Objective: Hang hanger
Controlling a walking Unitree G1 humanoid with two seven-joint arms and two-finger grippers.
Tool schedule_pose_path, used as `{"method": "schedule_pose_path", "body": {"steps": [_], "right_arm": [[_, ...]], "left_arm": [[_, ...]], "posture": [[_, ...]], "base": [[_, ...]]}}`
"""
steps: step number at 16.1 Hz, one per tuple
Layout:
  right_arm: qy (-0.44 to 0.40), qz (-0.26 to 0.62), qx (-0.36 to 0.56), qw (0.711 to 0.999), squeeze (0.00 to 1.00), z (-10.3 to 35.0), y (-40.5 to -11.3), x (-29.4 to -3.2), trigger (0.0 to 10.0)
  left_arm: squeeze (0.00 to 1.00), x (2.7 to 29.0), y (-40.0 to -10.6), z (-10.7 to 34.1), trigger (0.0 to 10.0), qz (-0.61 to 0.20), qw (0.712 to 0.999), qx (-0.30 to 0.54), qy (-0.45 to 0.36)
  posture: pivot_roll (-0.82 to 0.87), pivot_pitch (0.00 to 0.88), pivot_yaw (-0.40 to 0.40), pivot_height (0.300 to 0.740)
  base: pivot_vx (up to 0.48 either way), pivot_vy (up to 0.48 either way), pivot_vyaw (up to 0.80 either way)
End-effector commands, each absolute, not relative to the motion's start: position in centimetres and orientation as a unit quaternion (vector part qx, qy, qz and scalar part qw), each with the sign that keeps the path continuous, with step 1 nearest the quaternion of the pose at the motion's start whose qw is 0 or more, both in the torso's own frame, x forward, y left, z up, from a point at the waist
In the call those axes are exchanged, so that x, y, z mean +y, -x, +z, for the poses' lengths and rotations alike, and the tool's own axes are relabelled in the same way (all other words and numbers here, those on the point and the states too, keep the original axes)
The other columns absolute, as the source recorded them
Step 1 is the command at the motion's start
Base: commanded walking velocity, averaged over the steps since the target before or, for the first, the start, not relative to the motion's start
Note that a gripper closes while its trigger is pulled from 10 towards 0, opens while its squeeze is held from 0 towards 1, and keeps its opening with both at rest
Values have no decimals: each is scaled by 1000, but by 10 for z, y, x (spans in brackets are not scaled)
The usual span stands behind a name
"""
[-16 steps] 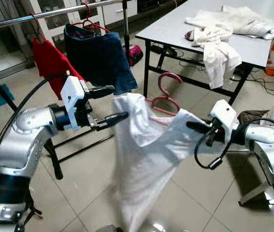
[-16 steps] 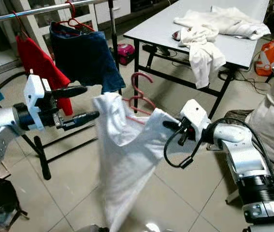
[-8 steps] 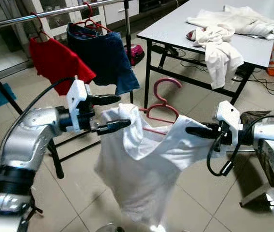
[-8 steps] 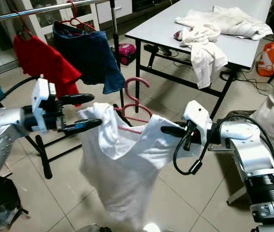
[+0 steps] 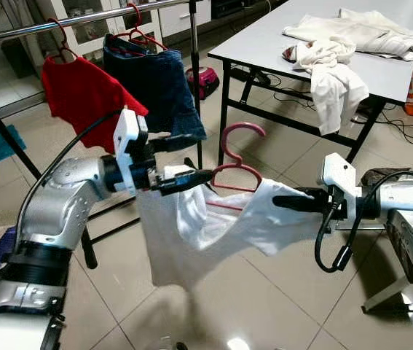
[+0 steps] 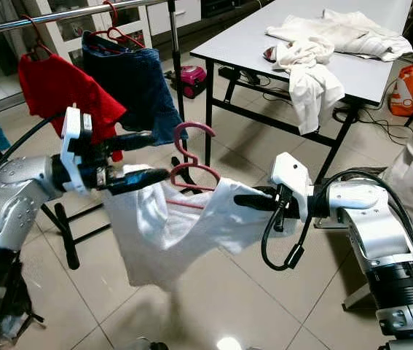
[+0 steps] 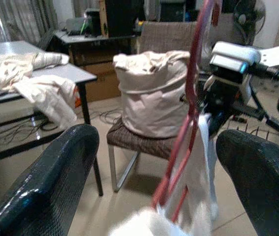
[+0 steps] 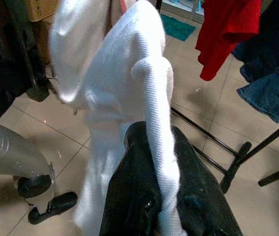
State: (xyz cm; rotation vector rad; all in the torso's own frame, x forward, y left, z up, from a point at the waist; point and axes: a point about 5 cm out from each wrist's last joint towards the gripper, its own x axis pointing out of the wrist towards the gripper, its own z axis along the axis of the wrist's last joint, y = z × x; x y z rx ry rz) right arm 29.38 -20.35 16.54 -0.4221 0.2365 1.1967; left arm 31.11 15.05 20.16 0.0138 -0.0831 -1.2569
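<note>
While held by the right gripper only, white shirt [image 5: 213,230] on pink hanger [image 5: 234,157]; right gripper [image 5: 279,202] at 3 o'clock pinching shirt, left gripper [image 5: 195,157] at 9 o'clock spread wide

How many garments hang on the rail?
2: a red top at the robot's left end and a blue denim piece beside it. More may hang beyond the frame.
</note>
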Motion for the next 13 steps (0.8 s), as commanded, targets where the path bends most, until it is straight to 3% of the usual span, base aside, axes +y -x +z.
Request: {"method": "schedule_pose_path", "body": {"steps": [1,13], "right_arm": [[201,571,86,791,0,178,-295,-196,0],[194,586,74,783,0,178,-298,-179,0]], "left_arm": [[0,152,-313,204,10000,-587,809,-38,-1],[0,117,-307,189,10000,-638,770,-22,-2]], "posture": [[-102,0,74,740],[-107,0,76,740]], "base": [[0,0,0],[0,0,0]]}}
